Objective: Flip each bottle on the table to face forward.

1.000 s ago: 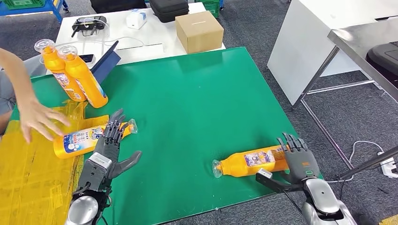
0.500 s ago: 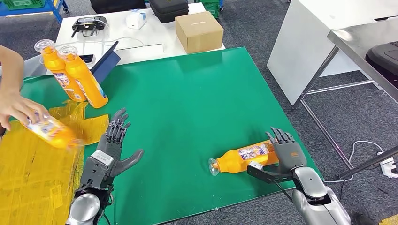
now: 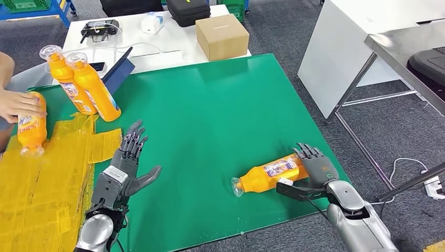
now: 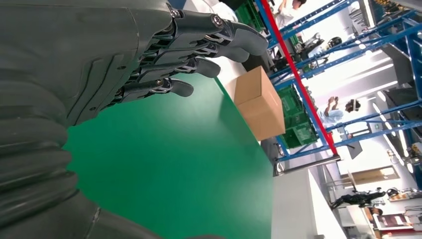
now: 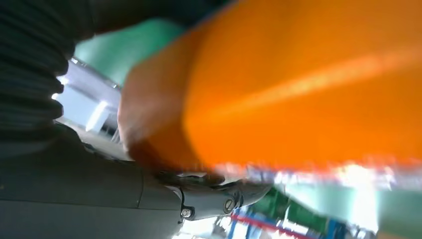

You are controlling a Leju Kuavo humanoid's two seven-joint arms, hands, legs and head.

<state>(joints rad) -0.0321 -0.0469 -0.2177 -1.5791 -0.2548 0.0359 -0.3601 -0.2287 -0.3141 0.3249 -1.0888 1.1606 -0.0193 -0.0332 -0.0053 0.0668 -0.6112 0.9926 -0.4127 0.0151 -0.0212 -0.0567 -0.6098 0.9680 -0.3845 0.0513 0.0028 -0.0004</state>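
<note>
I'm seeing my right hand [image 3: 315, 167] gripping the base end of an orange bottle [image 3: 265, 177] lying on its side on the green tabletop [image 3: 210, 115], cap pointing toward my left; in the right wrist view the bottle [image 5: 308, 84] is pressing close against the hand, blurred. My left hand [image 3: 127, 160] is hovering over the tabletop with fingers [image 4: 199, 42] spread, holding nothing. Two more bottles [image 3: 84, 84] are standing upright at the far left. A person's hand [image 3: 18, 105] is holding another bottle [image 3: 31, 128] over the yellow sheet [image 3: 42, 184]
</note>
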